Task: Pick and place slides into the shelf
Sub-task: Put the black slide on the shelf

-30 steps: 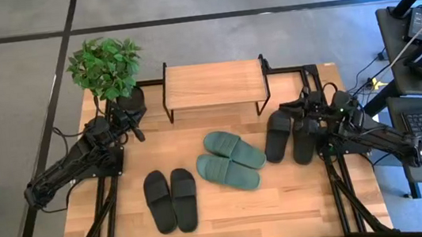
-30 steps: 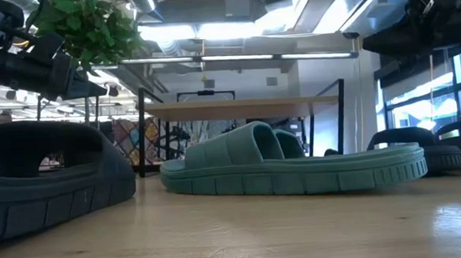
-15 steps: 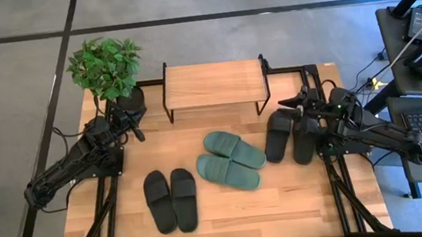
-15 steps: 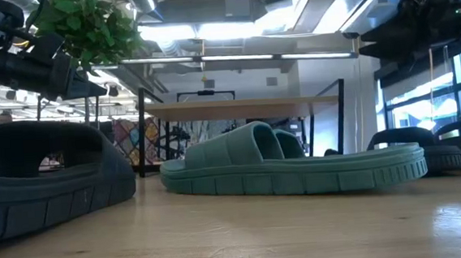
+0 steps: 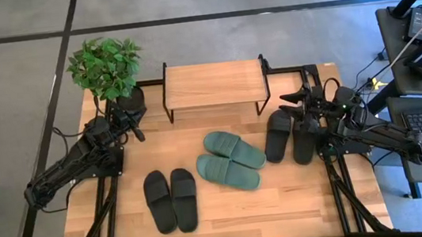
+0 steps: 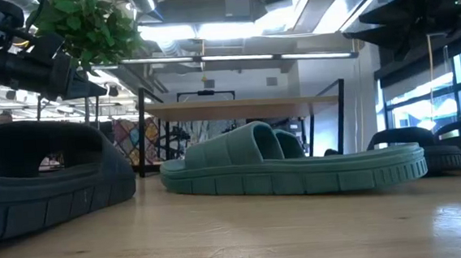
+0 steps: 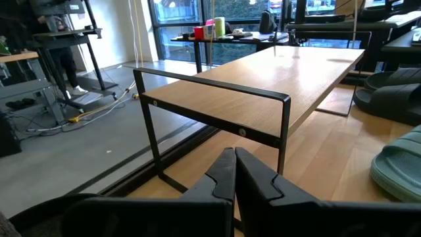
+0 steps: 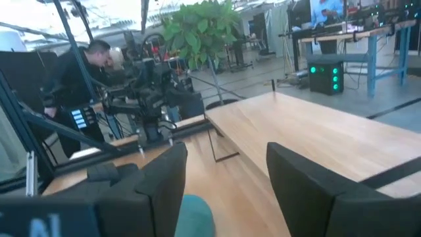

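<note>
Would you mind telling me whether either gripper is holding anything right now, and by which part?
Nothing is held. The right gripper is open above the black slides by the shelf; the left gripper is shut on nothing.

Left gripper (image 7: 234, 172), fingers pressed together, faces the shelf (image 7: 263, 79); green slide (image 7: 400, 168) nearby

black slide (image 6: 47, 178): cut off at low view's edge | shelf (image 6: 245, 105) lower tier: possibly hidden behind green slide (image 6: 294, 169)
</note>
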Controlling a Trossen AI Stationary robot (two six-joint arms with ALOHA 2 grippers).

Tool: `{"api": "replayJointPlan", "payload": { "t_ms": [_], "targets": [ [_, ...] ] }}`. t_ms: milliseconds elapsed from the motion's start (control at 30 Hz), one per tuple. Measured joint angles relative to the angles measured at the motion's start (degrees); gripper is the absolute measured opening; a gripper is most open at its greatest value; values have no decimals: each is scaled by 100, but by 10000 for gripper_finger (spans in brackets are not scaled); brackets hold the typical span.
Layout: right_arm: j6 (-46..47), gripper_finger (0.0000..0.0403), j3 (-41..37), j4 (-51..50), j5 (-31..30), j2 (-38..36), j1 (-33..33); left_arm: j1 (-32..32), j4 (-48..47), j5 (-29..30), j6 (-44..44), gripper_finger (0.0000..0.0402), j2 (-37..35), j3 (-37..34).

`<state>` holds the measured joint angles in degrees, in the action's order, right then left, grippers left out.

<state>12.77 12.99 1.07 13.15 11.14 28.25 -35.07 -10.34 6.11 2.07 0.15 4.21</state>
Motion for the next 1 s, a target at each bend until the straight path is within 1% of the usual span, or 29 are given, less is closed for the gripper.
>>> {"api": "replayJointPlan", "payload": {
  "t_ms": [300, 400, 500, 633, 733, 800, 900, 1000],
  "targets": [
    [-772, 211, 60, -115, 1, 23, -2, 0, 3, 0, -1, 0, 0, -1],
    [-1032, 211, 335, -420, -19, 174, -2, 0, 4, -1, -3, 0, -1, -1],
    [-1323, 211, 743, -982, -167, 450, -10, 0, 6, 0, -3, 0, 2, -1],
    [-1639, 211, 1406, -1970, -785, 910, -74, 0, 6, 0, -1, 0, 2, -1],
    [-1643, 211, 1906, -2785, -1238, 1275, -118, 0, 18, 0, -2, 0, 1, -1],
    [-1578, 211, 2221, -3262, -1410, 1505, -157, 0, 36, 0, -1, 0, 1, -3],
    [-1299, 211, 2565, -3698, -1794, 1829, -200, 0, 36, 0, -5, 0, 1, -3],
    [-1153, 211, 2752, -3766, -2200, 2180, -193, 0, 38, 0, -3, 0, 1, -3]
  ]
}}
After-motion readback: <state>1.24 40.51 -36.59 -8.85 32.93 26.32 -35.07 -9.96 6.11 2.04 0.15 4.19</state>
